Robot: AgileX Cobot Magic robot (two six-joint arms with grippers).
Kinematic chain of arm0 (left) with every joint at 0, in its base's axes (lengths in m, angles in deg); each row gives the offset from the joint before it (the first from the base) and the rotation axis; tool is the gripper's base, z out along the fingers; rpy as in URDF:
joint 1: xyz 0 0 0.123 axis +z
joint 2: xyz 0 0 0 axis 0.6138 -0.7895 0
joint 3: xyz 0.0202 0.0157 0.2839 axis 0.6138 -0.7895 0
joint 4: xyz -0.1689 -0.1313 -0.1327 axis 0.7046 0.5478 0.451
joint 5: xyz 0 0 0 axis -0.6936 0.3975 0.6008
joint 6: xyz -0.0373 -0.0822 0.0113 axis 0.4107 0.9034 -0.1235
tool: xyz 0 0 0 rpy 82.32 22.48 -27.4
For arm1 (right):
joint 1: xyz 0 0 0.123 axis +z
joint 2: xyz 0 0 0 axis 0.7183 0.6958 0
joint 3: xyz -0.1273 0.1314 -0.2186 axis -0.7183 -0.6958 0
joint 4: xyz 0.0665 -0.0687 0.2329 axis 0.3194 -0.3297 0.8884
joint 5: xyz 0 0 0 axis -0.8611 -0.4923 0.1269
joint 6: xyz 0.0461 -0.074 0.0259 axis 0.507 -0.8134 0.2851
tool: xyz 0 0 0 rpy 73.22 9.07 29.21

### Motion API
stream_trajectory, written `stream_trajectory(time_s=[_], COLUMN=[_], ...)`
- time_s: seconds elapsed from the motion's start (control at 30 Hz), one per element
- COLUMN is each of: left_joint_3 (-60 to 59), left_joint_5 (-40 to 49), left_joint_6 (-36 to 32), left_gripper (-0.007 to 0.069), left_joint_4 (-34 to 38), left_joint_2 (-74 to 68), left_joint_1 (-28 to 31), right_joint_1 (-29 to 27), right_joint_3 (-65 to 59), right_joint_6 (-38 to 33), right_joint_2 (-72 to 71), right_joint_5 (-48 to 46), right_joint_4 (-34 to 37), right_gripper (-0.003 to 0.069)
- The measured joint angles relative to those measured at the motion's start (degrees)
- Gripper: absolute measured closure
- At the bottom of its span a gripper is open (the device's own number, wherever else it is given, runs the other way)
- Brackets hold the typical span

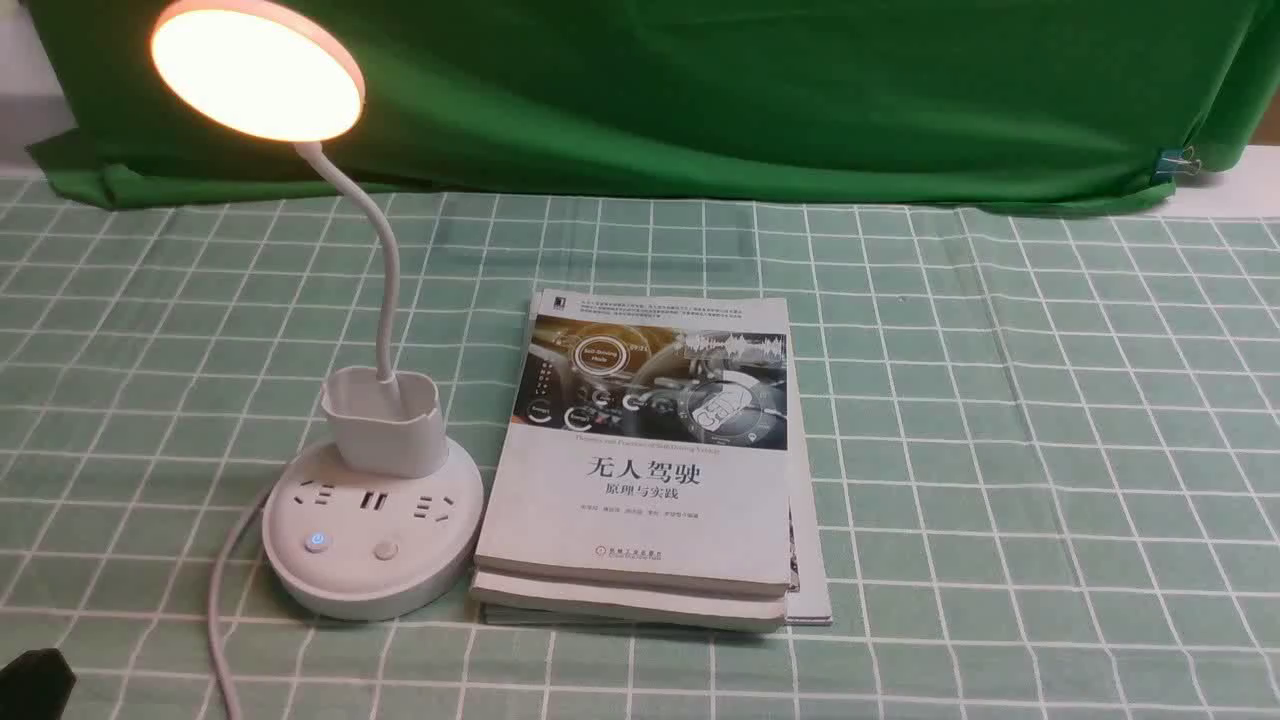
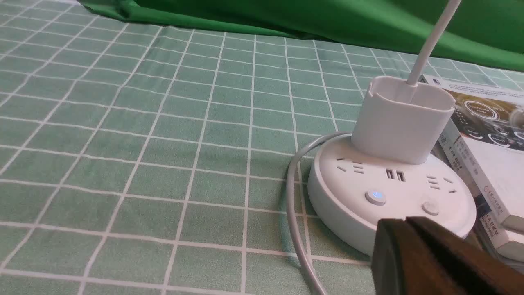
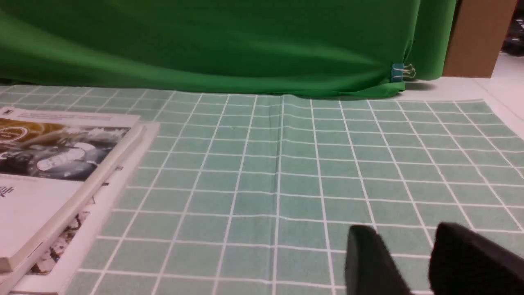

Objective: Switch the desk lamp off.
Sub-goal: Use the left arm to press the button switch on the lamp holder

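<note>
- Front view: desk lamp (image 1: 380, 430) stands on the left part of the counter (image 1: 1000, 450). Its head (image 1: 257, 68) glows warm, so the light's on and the task isn't done.
- Base (image 1: 370, 580) has sockets plus two buttons at the near edge: a blue-lit button (image 1: 317, 542) and a plain button (image 1: 386, 550). The cord (image 1: 222, 600) trails off toward the near edge.
- Stack of books (image 1: 640, 480) sits just beside the base on its right, prob. touching.
- Dark shape in the near left corner is prob. the left claw (image 1: 30, 680). It's apart from the base, and I can't tell its state from here. Right claw isn't in this view.
- Left wrist view: left claw (image 2: 403, 223) has its fingers pressed together w/ nothing held. The tip hangs well to the left of the base, not touching as far as I can see.
- Both the blue-lit button (image 2: 375, 196) and the plain button (image 2: 430, 207) lie to the right of the tip.
- Right wrist view: right claw (image 3: 405, 235) shows a narrow gap and is empty, over bare cloth. The books (image 3: 49, 164) are off to one side, and no lamp is in sight.
- Step, as I judge it: approach for the press w/ the left arm; the right arm is idle.
- Next move calls for the closed tip to come down on one button w/ a short, light push. Can't tell which button runs the light; the blue-lit one is nearer the tip.
- Push straight down so the base doesn't slide or tip, then check the head goes dark.
</note>
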Motion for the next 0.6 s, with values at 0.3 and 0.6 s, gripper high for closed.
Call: stream_trajectory(time_s=[0.3, 0.6], left_joint_3=[0.00, 0.00], left_joint_5=[0.00, -4.91], left_joint_6=[0.00, 0.73], left_gripper=[0.0624, 0.0624], left_joint_4=[0.00, 8.88], left_joint_2=[0.00, 0.00], left_joint_1=[0.00, 0.00], right_joint_1=[0.00, 0.00], right_joint_3=[0.00, 0.00], right_joint_6=[0.00, 0.00], right_joint_2=[0.00, 0.00], right_joint_5=[0.00, 0.00], right_joint_4=[0.00, 0.00], right_gripper=[0.0417, 0.0417])
